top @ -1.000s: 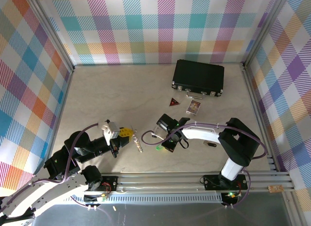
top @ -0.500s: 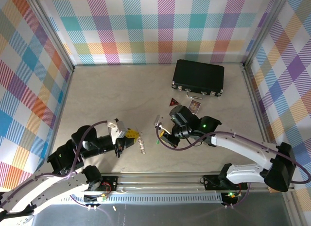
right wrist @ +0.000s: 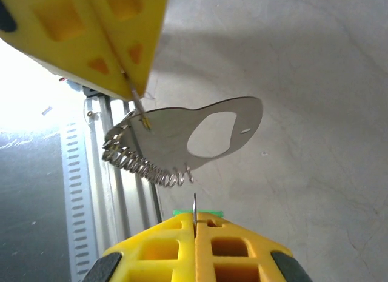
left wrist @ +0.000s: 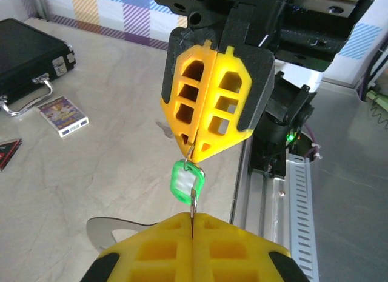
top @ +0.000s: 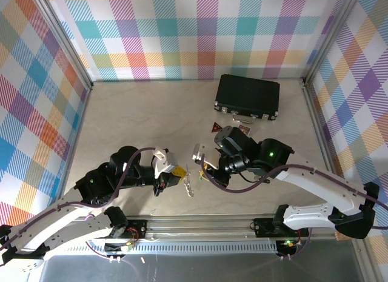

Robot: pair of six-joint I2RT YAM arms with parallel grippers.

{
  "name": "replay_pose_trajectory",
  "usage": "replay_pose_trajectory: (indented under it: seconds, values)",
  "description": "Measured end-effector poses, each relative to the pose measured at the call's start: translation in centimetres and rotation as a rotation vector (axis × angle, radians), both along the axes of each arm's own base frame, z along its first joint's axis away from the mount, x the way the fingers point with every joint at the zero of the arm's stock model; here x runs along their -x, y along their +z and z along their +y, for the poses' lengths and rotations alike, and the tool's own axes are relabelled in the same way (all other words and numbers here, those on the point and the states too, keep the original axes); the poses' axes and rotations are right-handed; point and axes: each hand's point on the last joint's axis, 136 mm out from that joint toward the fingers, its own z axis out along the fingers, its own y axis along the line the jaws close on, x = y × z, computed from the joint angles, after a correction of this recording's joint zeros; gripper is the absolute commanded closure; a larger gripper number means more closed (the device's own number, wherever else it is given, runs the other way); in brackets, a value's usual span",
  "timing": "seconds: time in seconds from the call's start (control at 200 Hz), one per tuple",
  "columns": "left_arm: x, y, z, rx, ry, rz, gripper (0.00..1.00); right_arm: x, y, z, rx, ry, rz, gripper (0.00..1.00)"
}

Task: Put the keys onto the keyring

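Top cam: big change over the last sec. The R arm has lifted well up, and the left gripper (top: 180,174) has slid across twd the right gripper (top: 204,171). The gap between them has closed and they're now nearly tip to tip over the table's near middle. The keyring (top: 189,185) came along, dangling off the L tips. There's a speck of green key (top: 200,176) at the R tips. Looks like pickup is done and we're into lining up for the threading. This view is too small to show any contact, tho.

L wrist cam: here's the detail. The left gripper (left wrist: 193,217) has fingers pressed tight tog., with a thin metal edge rising from the seam. The keyring (left wrist: 112,231) shows as a flat silvery tab just beside it. Dead ahead, the right gripper (left wrist: 195,150) is also clamped flat, and the green key (left wrist: 185,184) hangs from its tip by a small wire loop, between the two grippers. The black case (left wrist: 27,51) and card (left wrist: 63,115) are well off to the side, not involved.

R wrist cam: reverse angle. The right gripper (right wrist: 195,220) is pinched on a metal sliver, and a strip of the green key (right wrist: 197,213) peeks behind it. The left gripper (right wrist: 134,88) nips the keyring (right wrist: 182,133) at its edge. This view gives its shape: a flat plate w/ an oval hole and a coiled loop along the bottom. Key and coil are near but apart, so it's not threaded yet.
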Motion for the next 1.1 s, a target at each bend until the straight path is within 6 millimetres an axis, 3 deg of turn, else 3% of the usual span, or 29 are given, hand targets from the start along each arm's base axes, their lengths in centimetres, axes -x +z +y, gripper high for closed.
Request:
replay_pose_trajectory:
  seconds: [0.77, 1.1]
  values:
    - [0.6, -0.5, -0.6, -0.01, -0.052, 0.016, 1.0, 1.6, 0.2, 0.8, 0.015, 0.052, -0.018, 1.0]
    - [0.9, -0.3, -0.7, -0.004, -0.066, 0.015, 1.0, 1.3, 1.9, 1.5, -0.021, 0.047, -0.025, 1.0]
